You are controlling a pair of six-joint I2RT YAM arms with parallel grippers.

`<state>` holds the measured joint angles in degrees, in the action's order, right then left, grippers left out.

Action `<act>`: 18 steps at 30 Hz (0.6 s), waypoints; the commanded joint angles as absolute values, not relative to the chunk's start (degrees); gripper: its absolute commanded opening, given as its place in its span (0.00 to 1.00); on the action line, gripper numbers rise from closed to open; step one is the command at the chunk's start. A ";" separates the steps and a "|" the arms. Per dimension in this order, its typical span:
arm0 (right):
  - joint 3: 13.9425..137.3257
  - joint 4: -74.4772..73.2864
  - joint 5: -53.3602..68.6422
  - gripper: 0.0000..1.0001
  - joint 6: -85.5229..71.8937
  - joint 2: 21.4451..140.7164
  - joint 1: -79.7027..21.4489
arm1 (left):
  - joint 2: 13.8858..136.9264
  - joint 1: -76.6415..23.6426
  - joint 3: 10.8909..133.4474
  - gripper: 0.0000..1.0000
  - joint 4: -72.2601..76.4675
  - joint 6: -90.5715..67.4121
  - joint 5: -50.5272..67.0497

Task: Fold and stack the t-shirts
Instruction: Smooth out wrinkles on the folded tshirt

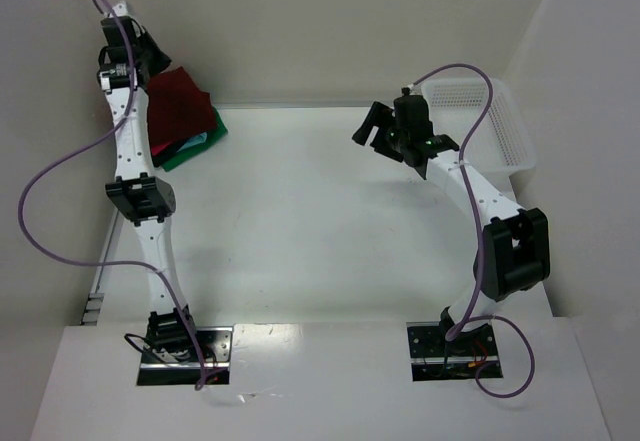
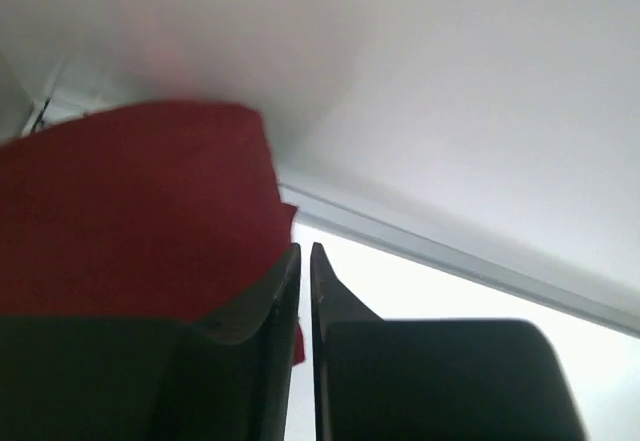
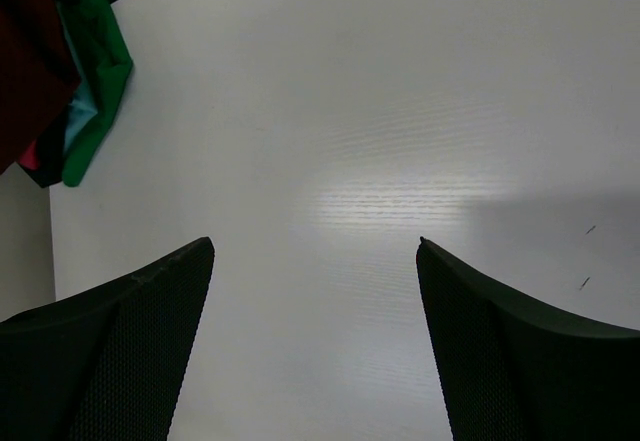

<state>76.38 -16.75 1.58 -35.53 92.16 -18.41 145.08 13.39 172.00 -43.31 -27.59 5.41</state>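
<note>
Maroon shirt (image 2: 140, 211) lies just beside the nearly closed left gripper (image 2: 306, 251).

Bright, even overhead light flooded the white table (image 1: 300, 211) in the top view, leaving only faint, soft-edged shadows and a glossy sheen along the near ledge (image 1: 320, 381). That picture was sharp throughout. At the left wrist, the maroon t-shirt (image 2: 130, 211) was a blurred, out-of-focus mass. The wall above it was hazy, and the left gripper's fingers (image 2: 240, 361) sat near-black against a washed-out tabletop. At the right wrist, a streaked patch of glare lay mid-table and a grey shadow fell toward the right edge. The right gripper's fingers (image 3: 120, 351) were dark, while the folded t-shirts (image 3: 90, 81) kept vivid colour.
</note>
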 commanded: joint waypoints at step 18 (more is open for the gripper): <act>78.49 -17.84 -2.64 0.97 -37.53 89.74 -16.62 | 155.22 14.15 171.83 0.46 -48.43 -27.77 -19.26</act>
<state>76.93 -18.20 -1.08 -36.91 92.14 -17.41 155.20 14.04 172.09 -48.21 -28.51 -17.50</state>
